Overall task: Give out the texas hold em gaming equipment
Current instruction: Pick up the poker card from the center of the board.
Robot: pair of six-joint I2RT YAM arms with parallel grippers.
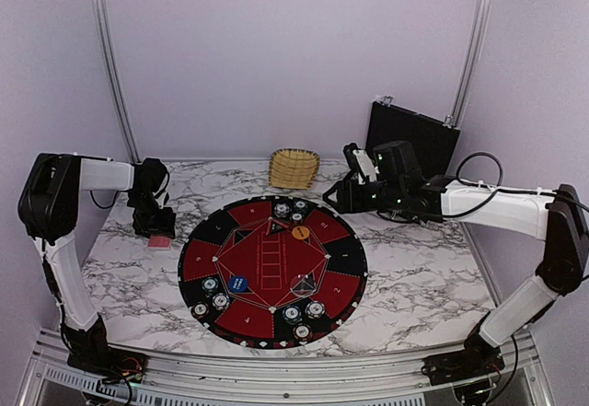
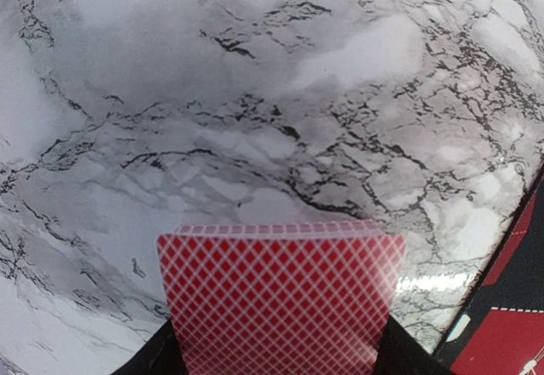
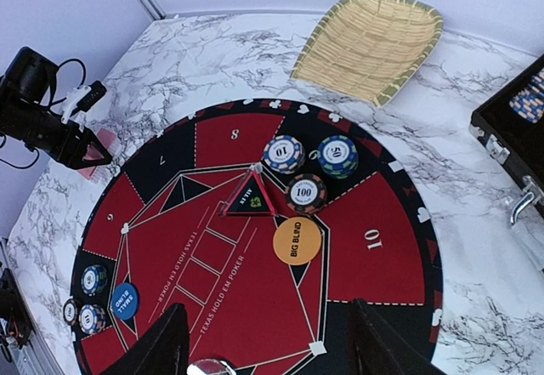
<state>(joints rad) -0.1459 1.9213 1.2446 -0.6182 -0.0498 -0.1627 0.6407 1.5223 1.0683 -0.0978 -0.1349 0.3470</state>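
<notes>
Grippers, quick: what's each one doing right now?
Left gripper: closed on cards.
Right gripper: open, holding nothing.

Bench point(image 1: 419, 286) — white marble pattern, dark veins. Round mat point(image 1: 198, 263), black and red with numbered sectors, flat at bench centre. Woven wicker basket point(image 1: 294, 168) just behind the mat; black case point(image 1: 411, 136) — far right corner.

"BIG BLIND" orange disc point(image 3: 297, 241), "100" chip point(image 3: 306, 191)

Top and right-wrist views share the mat point(image 1: 276, 272); left-wrist hugs table point(image 2: 255, 94).
</notes>
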